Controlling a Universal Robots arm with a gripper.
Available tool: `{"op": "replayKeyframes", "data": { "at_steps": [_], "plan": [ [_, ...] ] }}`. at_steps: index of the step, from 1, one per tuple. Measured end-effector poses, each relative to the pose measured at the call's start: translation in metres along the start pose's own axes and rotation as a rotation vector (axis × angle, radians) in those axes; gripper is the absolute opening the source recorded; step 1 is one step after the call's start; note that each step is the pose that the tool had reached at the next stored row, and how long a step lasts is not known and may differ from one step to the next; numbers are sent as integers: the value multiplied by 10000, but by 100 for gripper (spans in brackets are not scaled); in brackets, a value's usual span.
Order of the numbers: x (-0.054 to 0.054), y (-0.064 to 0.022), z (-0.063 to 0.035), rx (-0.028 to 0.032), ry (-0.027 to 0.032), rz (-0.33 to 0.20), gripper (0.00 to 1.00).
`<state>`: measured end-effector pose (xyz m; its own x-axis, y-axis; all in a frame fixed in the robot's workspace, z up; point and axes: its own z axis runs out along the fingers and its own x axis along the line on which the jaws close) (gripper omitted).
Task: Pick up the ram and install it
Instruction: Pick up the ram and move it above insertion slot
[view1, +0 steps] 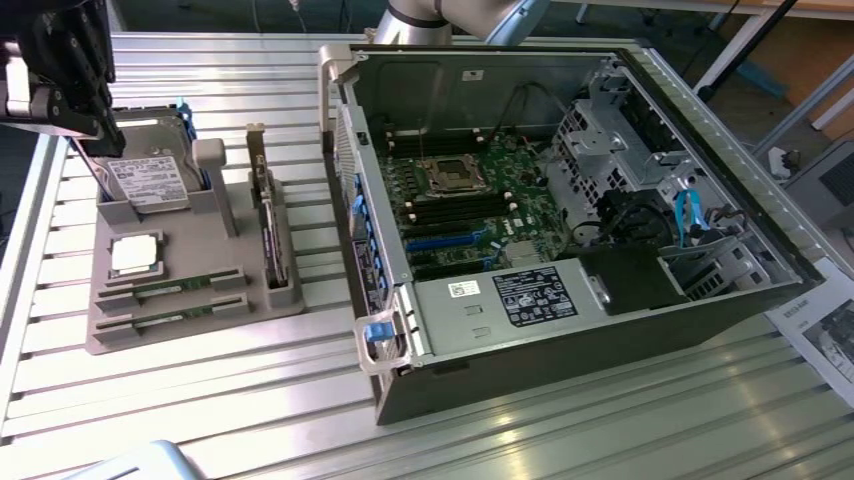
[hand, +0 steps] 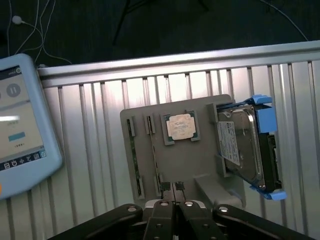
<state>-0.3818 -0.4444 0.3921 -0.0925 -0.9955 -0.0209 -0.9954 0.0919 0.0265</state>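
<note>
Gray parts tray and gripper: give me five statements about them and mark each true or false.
1. Both ram sticks lie in slots of the gray tray. True.
2. The gripper holds a ram stick. False: its fingers are shut on nothing, above the tray.
3. The hard drive stands on edge in the tray. True.
4. The processor chip sits inside the computer case. False: it lies flat on the tray, between the hard drive and the ram sticks.
5. The computer case has its side panel on. False: the side is open and the motherboard shows.
</note>
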Motion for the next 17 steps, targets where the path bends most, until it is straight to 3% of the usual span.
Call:
{"op": "replayKeyframes", "data": {
  "at_steps": [17],
  "plan": [
    [-2,-17,0,-8,10,-393,10]
  ]
}}
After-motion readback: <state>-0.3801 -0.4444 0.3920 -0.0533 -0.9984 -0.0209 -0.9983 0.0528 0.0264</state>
